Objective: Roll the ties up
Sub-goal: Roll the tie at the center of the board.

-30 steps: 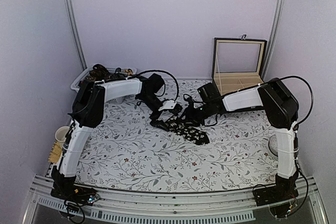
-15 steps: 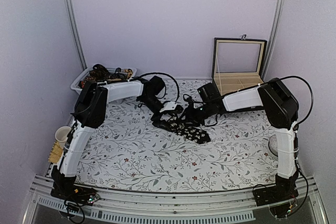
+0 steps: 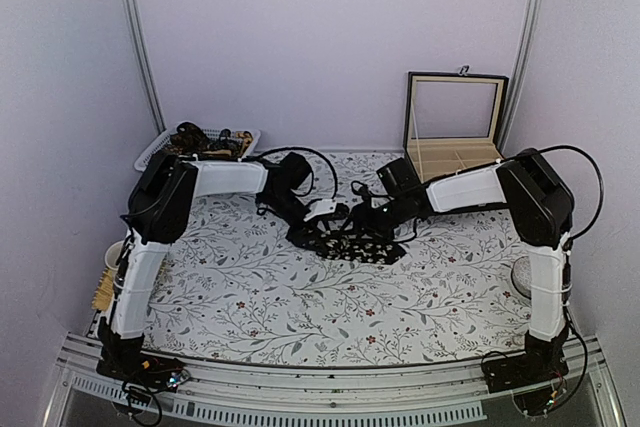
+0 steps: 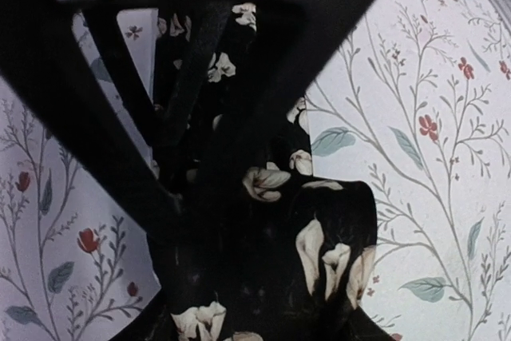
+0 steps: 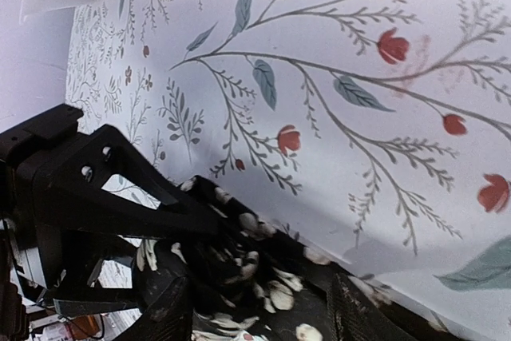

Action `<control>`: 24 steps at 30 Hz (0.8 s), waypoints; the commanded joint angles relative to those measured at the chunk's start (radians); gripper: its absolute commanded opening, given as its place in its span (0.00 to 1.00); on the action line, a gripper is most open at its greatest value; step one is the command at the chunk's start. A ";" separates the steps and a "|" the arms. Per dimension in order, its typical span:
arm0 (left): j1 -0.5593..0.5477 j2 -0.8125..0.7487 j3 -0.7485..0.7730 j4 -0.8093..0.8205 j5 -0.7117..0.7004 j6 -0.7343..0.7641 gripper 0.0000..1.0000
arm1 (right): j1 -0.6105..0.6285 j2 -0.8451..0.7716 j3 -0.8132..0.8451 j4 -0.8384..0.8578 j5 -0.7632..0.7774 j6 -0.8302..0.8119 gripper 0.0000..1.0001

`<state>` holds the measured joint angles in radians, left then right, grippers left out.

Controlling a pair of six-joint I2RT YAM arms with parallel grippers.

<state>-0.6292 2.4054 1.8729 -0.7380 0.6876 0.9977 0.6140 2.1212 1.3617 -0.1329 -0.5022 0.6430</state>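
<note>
— Turning in place, the black tie had gone from slanted to lying flat across the middle of the table. The left gripper had come lower onto it too.

— Where were the fingers?

— That one sat on the tie's left end, and the right gripper was just to the right, near its middle. Each pair of fingers stood partly apart with flowery cloth between them. I could not tell if they squeezed it or only touched it.

— What could go wrong?

— The cloth looked bunched and slippy. If one side let go too soon, the roll might flop open. If both pulled, the tie could just slide along.

— And farther back?

— A basket with a dark heap was far left, and an open box was far right.
</note>
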 commanded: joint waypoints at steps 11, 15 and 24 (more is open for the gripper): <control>-0.089 -0.239 -0.333 0.280 -0.399 -0.563 0.47 | -0.013 -0.331 -0.209 0.014 -0.051 -0.003 0.58; -0.122 -0.239 -0.336 0.286 -0.507 -0.593 0.47 | 0.009 -0.290 -0.239 0.104 -0.134 0.098 0.56; -0.156 -0.258 -0.371 0.302 -0.479 -0.583 0.46 | 0.014 -0.124 -0.186 0.200 -0.179 0.175 0.55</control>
<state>-0.7662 2.1693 1.5330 -0.4297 0.2249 0.4179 0.6243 1.8881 1.1282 -0.0048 -0.6411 0.7738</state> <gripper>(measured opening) 0.455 0.554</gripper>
